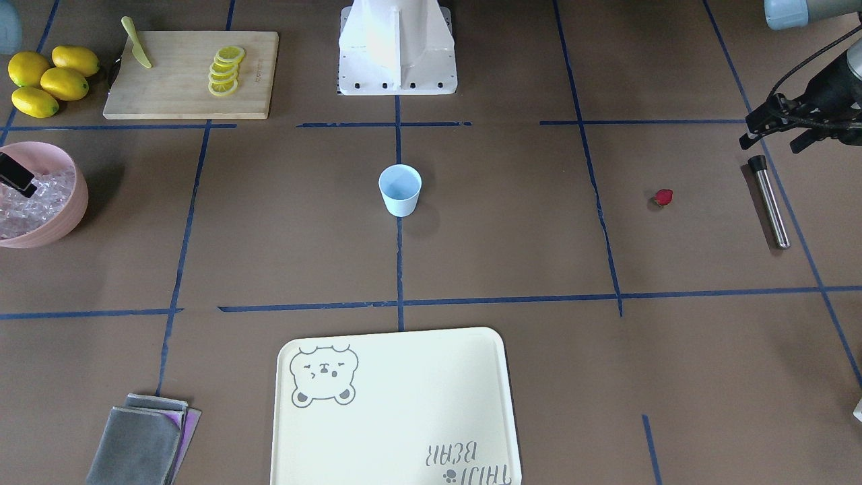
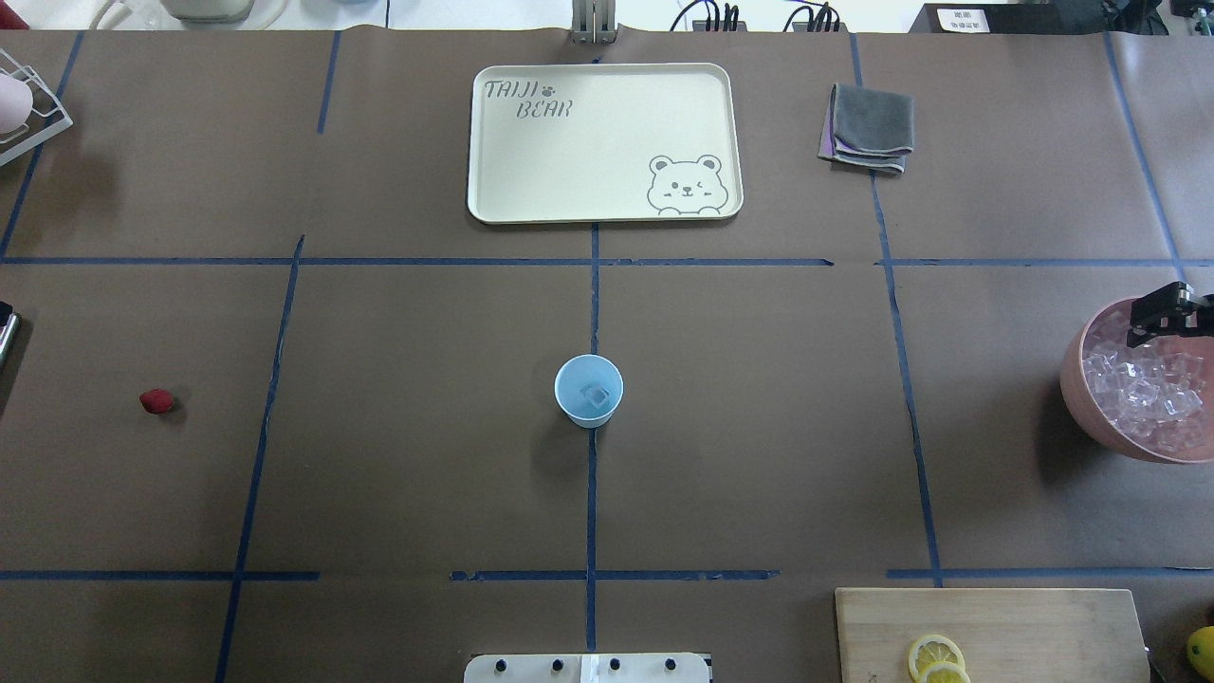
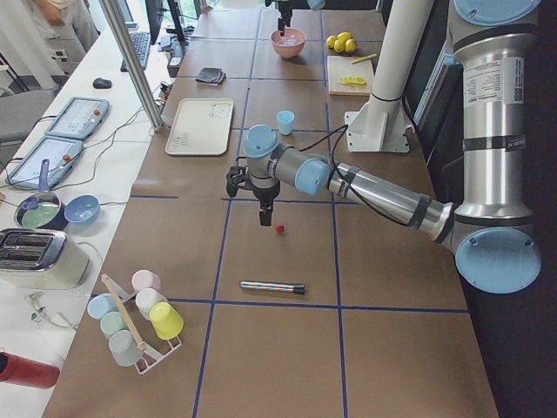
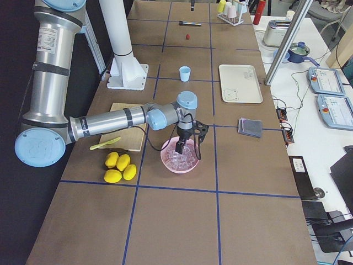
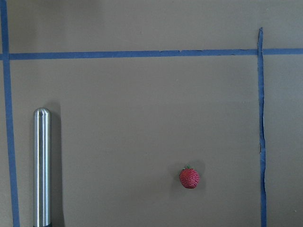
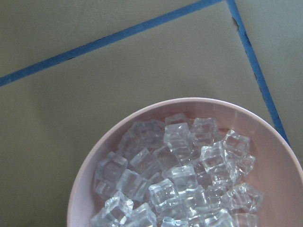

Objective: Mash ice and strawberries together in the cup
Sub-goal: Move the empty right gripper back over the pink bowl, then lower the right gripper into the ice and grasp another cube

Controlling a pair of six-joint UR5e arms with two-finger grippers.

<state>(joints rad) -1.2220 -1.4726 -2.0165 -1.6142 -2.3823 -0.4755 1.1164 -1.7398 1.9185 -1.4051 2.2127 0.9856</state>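
The pale blue cup (image 2: 588,390) stands upright at the table's centre (image 1: 400,190), and a clear ice cube (image 2: 596,396) shows inside it. More ice (image 6: 180,175) fills the pink bowl (image 2: 1076,379). My right gripper (image 2: 1165,321) hangs just over that ice, open, with nothing between its fingers. The strawberry (image 5: 189,178) lies alone on the brown table (image 1: 663,197). My left gripper (image 1: 769,143) hovers above the table beside it, near a steel rod (image 1: 770,202), and looks open and empty.
A cream bear tray (image 2: 493,204) lies on the far side of the cup. Folded grey cloths (image 2: 868,128), a cutting board (image 1: 182,101) with lemon slices and a knife, and whole lemons (image 1: 47,81) sit around the right arm's side. A rack of cups (image 3: 139,318) stands past the rod.
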